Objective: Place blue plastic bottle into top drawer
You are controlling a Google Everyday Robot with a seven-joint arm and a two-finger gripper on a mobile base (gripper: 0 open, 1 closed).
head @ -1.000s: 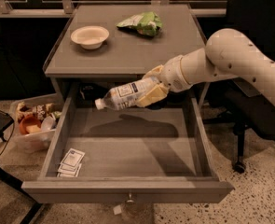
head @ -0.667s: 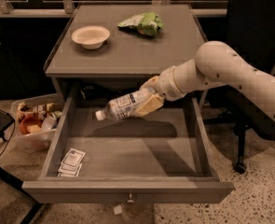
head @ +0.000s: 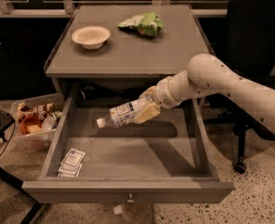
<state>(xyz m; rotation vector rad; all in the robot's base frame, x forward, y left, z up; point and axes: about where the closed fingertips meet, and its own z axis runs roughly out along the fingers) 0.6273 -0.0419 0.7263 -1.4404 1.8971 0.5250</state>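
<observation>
The fingers point(head: 148, 112) were pinched on the blue plastic bottle point(head: 122, 115), cream pads closed over its rear end. That put the gripper point(head: 145, 107) above the back half of the top drawer point(head: 127, 192), a little right of its middle. The bottle sat tilted in that grasp, label up. Its white cap pointed toward the drawer's left wall and dipped lower than the held end. It looked clear of the drawer floor, with a shadow on the boards right below it.

Outward from there, the pale arm point(head: 221, 80) reached in from beyond the drawer's right wall, crossing over that rim. The drawer itself stood wide open, a small metal knob point(head: 129, 200) in the middle of its front panel. Down in its front left corner lay a few small white packets point(head: 72, 163), flat on the floor.

Above and behind the drawer, the worktop point(head: 127, 57) carried a cream bowl point(head: 91, 36) over the drawer's left side. A green snack bag point(head: 142, 24) lay farther back, over its middle. On the ground left of the drawer sat a clear bin point(head: 34, 127) of mixed items. A dark office chair point(head: 256, 36) stood off to the drawer's right.
</observation>
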